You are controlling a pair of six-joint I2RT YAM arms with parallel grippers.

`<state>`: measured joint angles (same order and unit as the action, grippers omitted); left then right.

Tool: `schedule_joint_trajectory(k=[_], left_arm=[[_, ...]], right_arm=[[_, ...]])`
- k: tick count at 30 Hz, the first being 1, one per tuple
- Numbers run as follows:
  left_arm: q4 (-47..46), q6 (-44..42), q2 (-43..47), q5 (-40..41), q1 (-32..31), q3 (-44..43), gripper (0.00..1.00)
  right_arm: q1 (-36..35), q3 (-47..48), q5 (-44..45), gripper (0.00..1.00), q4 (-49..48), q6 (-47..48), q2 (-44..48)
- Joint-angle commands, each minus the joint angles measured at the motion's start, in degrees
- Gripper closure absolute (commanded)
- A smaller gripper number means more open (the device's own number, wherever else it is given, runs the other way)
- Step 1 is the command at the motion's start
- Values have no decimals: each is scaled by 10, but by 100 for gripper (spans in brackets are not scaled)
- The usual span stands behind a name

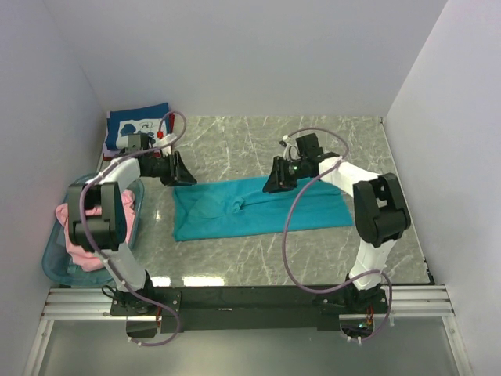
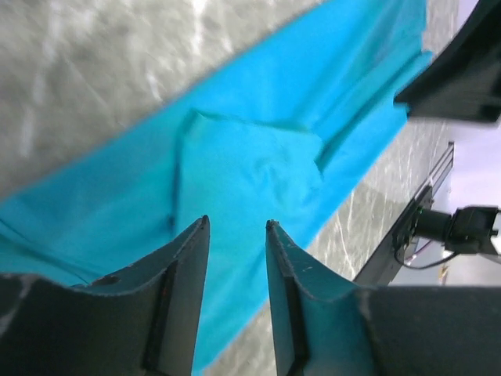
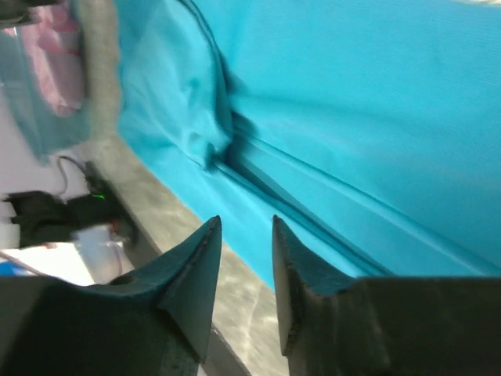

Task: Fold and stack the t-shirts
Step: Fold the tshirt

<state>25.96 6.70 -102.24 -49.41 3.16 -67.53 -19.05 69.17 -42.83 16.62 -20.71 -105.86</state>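
The left gripper and the right gripper both hang with jaws parted and empty over the upper edge of the teal t-shirt. The shirt lies as a long folded band at mid-frame. Bare marble table lies above and below it. At lower left the pink t-shirt fills the basket, and the navy t-shirt lies at upper left.

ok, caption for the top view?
Left gripper and right gripper, jaws parted, over the teal t-shirt folded into a band; pink t-shirt in the basket.
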Motion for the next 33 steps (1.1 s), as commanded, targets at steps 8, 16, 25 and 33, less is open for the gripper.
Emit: schedule_joint_trajectory(k=[8,16,25,33], left_arm=[[-16,13,77,34,-100,84,65],[-6,37,4,75,-115,64,66],[23,14,-19,162,-115,58,65],[75,-26,-144,243,-114,-66,65]], right_arm=[[28,119,225,72,260,269,-7],[50,174,343,73,266,336,-72],[51,208,427,73,292,369,-145],[49,116,442,75,329,397,-109]])
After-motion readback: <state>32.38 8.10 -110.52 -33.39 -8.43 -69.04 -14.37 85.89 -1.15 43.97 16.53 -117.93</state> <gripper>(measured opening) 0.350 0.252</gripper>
